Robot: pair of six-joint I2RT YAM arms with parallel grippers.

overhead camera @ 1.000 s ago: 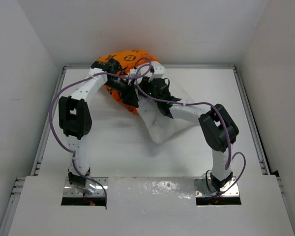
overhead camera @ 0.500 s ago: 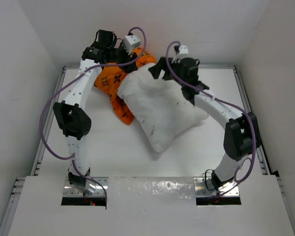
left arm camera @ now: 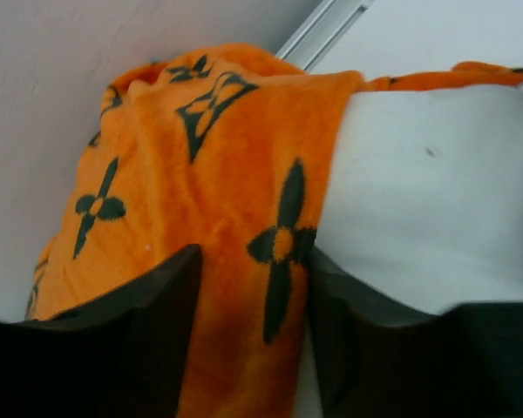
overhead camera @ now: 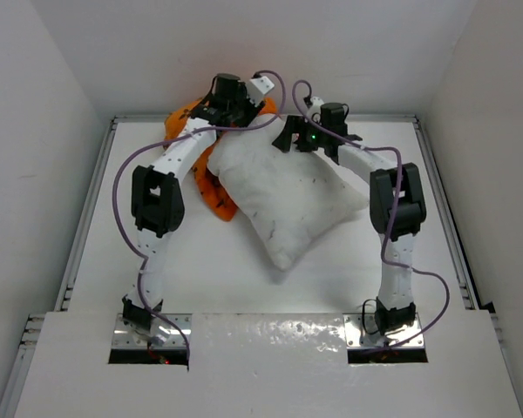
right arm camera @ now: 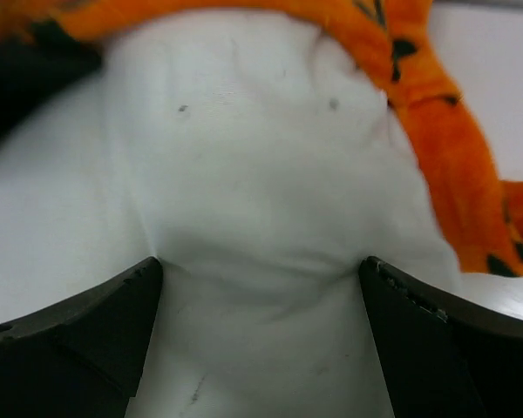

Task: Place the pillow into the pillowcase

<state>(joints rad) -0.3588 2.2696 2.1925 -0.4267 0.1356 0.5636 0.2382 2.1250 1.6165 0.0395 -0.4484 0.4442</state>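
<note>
The white pillow (overhead camera: 288,196) lies slantwise mid-table. The orange pillowcase (overhead camera: 207,185) is bunched along its far-left edge, up against the back wall. My left gripper (overhead camera: 231,115) is at the pillow's far corner. In the left wrist view it (left arm camera: 253,261) is closing on a fold of the pillowcase (left arm camera: 218,174), with the pillow (left arm camera: 418,200) just to the right. My right gripper (overhead camera: 298,139) is at the pillow's far end. In the right wrist view its jaws (right arm camera: 260,266) stand wide and are closing on the puckered pillow (right arm camera: 253,157); the pillowcase rim (right arm camera: 436,131) curves round the pillow's end.
The white back wall (overhead camera: 261,52) stands right behind both grippers. A metal rail (overhead camera: 87,209) runs along the table's left edge and another (overhead camera: 444,209) along the right. Purple cables loop off both arms.
My left gripper has moved toward the back wall, to the pillow's far corner, drawing the pillowcase along. My right arm has folded back, its gripper staying at the pillow's far end.
</note>
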